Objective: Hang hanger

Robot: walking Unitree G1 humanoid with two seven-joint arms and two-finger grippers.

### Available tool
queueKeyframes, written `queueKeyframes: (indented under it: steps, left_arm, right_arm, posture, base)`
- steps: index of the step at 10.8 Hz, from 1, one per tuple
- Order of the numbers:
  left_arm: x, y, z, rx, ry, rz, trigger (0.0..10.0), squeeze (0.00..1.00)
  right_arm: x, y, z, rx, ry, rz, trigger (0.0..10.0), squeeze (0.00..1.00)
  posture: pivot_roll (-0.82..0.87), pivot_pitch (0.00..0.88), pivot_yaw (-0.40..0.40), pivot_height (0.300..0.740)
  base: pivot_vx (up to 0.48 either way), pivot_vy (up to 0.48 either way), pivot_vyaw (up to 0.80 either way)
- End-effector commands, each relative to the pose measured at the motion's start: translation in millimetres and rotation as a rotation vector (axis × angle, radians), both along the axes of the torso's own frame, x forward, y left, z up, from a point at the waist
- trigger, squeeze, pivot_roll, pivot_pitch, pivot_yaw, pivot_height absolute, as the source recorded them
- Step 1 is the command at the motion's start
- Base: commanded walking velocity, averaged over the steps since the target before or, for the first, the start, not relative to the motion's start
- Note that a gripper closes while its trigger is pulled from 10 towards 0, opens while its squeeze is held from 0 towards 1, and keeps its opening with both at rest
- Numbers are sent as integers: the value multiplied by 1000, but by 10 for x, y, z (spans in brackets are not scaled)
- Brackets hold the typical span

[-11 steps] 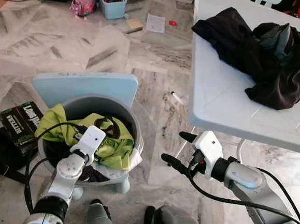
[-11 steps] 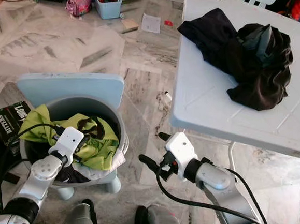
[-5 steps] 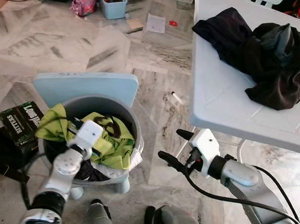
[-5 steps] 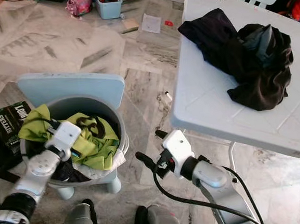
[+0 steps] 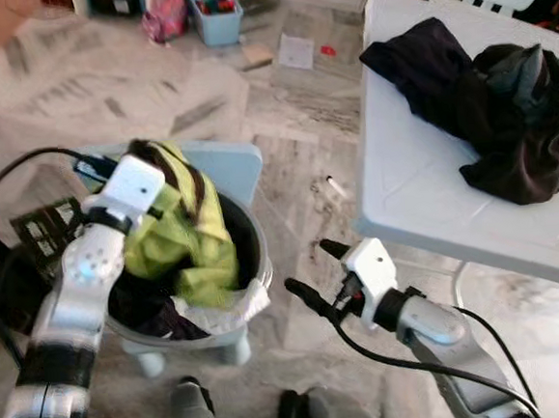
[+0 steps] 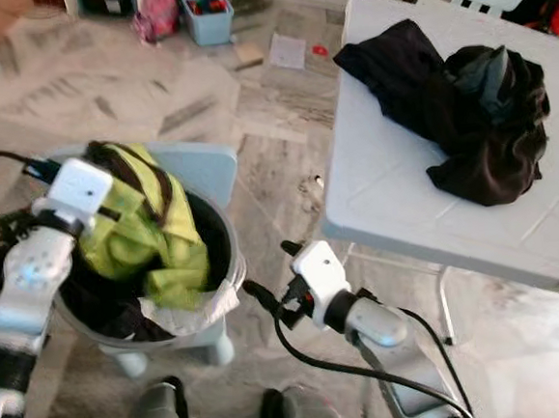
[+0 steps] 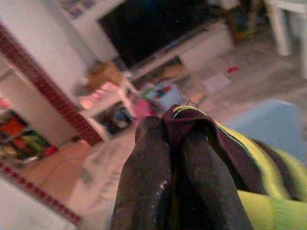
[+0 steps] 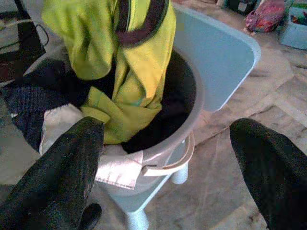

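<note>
Left eye view: the left gripper (image 5: 132,151) is raised above the grey laundry bucket (image 5: 250,260) and pinches a yellow-green shirt (image 5: 187,238) by its dark collar; the shirt hangs from the fingers with its lower part inside the bucket. A pale blue chair back (image 5: 240,164) stands just behind the bucket, and a white cloth (image 5: 231,312) drapes over the bucket's front rim. The right gripper (image 5: 316,276) is held low over the marble floor (image 5: 282,122), between the bucket and the white table (image 5: 414,189), with its two fingers spread and nothing between them. A heap of dark clothes (image 5: 484,106) lies on the table. No hanger can be made out. Right eye view: the same layout appears, with the shirt lifted clear of the other laundry on its upper side. Left wrist view: the two black fingers (image 7: 153,187) are pressed together on the dark collar (image 7: 192,129) of the shirt, and the yellow-green fabric falls away beyond them; the background is a blurred room with a dark screen (image 7: 158,24). Right wrist view: the two fingers (image 8: 57,177) stand wide apart, framing the bucket (image 8: 187,120), the hanging shirt (image 8: 129,62), the white cloth (image 8: 115,167) and the chair back (image 8: 216,52).
</note>
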State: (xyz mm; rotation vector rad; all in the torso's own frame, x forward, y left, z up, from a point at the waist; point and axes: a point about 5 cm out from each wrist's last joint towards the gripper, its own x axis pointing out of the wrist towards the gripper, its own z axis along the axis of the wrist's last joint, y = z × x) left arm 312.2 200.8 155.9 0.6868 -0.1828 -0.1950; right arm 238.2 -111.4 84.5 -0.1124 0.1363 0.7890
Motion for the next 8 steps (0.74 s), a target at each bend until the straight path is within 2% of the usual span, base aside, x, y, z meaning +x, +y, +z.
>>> queueKeyframes:
  steps: [1,2,4,5,6,7,8]
  left_arm:
    - [-104,-109,-120,0,98,-55,0,0]
    - [-265,-146,-231,-16,197,-66,0,0]
    - [-648,-263,-485,27,469,-142,0,0]
    - [-714,-280,-524,21,534,-130,353,0]
    - [-803,-326,-642,39,654,-165,10000,1000]
    - [-858,-351,-704,64,731,-193,10000,1000]
    - [-869,-358,-706,104,735,-209,10000,1000]
  right_arm:
    - [4,-54,-41,-14,5,-24,10000,0]
    - [13,-54,-54,-11,7,-28,10000,0]
    - [26,-56,-69,-4,9,-31,10000,0]
    - [34,-57,-76,-3,9,-29,10000,0]
    - [45,-31,-85,-7,7,-19,10000,0]
    - [49,-26,-85,-9,3,-19,10000,0]
    - [50,-28,-86,-10,3,-21,10000,0]
  posture:
    - [3,115,-121,740]
    - [7,116,-118,740]
    - [19,121,-121,740]
    - [24,121,-123,740]
    - [24,121,-123,740]
    - [19,118,-125,740]
    - [17,120,-123,740]
  base:
    - [0,0,0]
    - [0,0,0]
    - [0,0,0]
    - [0,0,0]
    - [0,0,0]
    - [0,0,0]
    - [0,0,0]
